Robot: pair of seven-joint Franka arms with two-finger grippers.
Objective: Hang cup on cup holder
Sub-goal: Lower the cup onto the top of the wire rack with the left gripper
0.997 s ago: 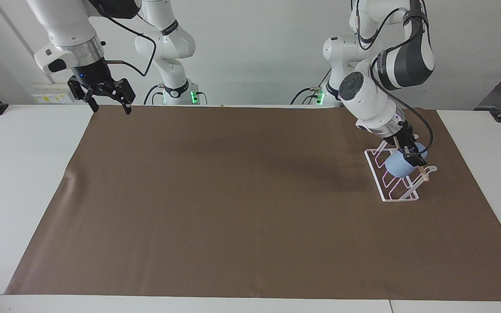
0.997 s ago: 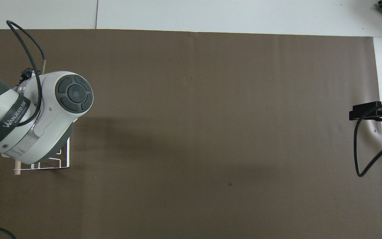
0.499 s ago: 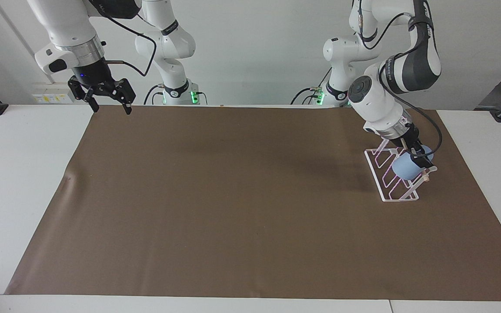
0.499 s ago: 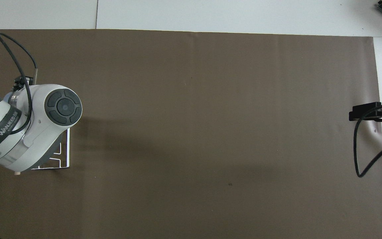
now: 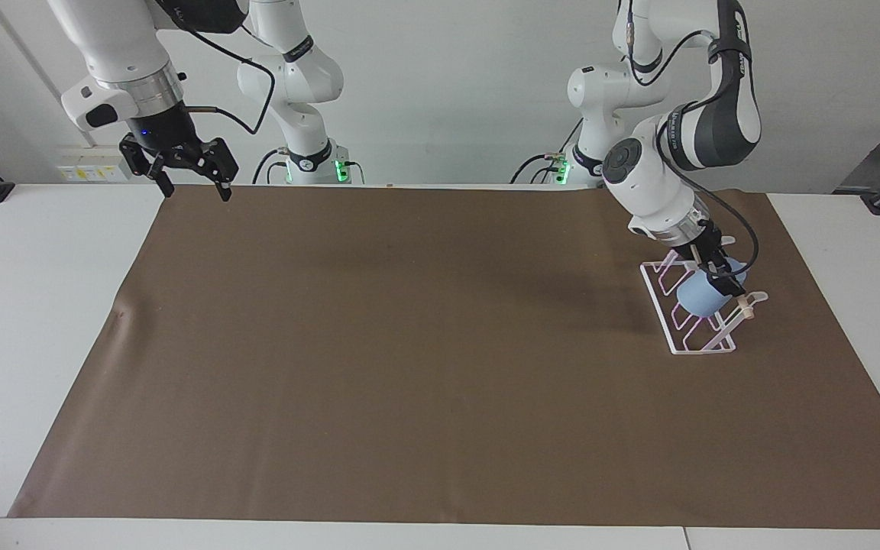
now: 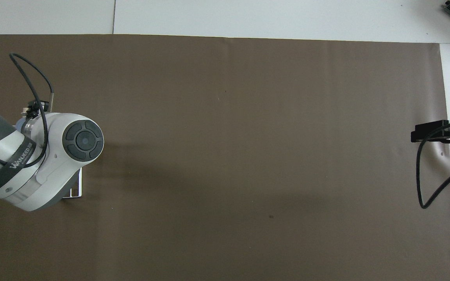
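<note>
While my left end effector (image 5: pixel 719 276) pinches the cup (image 5: pixel 701 296) tilted over the holder (image 5: pixel 684 336) at the left arm's end, my right end effector (image 5: pixel 192 177) waits, spread, above the worktop's (image 5: pixel 27 305) edge

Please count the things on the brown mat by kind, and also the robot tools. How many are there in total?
Cup: 1, light blue, on the rack, gripped by the left tool
Cup holder: 1, white wire
Tools: 2, the right tool waits, open, over the mat's edge
Total: 4
</note>
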